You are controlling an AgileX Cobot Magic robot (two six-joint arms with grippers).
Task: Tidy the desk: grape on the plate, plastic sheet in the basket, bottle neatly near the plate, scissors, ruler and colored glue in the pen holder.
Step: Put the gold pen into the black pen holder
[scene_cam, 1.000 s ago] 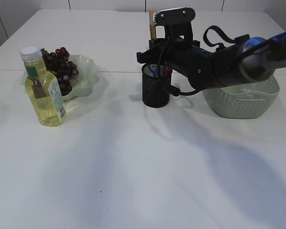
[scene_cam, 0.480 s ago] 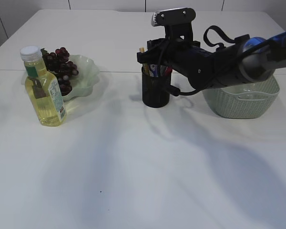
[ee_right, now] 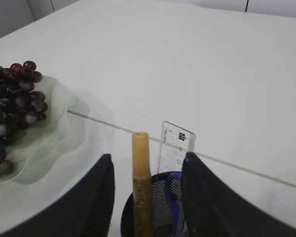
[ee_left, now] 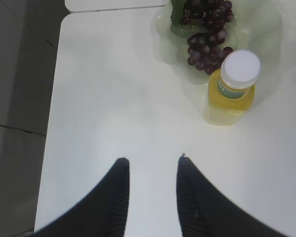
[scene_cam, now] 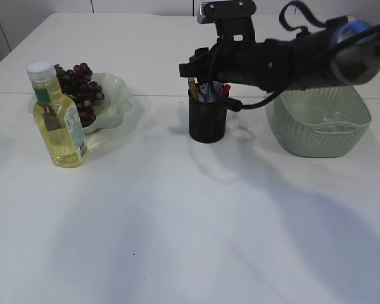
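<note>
Colored glue stick [ee_right: 141,182] stands upright in the pen holder [scene_cam: 207,118], beside the ruler [ee_right: 174,146]; right gripper [ee_right: 147,197] jaws spread, gripping nothing. Stiff, light, slick: grasp mid-barrel

The right arm [scene_cam: 291,60] is black and bulky, with looped black cables along its top, a blue-and-grey segment toward the rear and a flat camera bracket on the wrist. Gripper fingers [ee_left: 119,197] are dark, tapered and finely ribbed.
</note>
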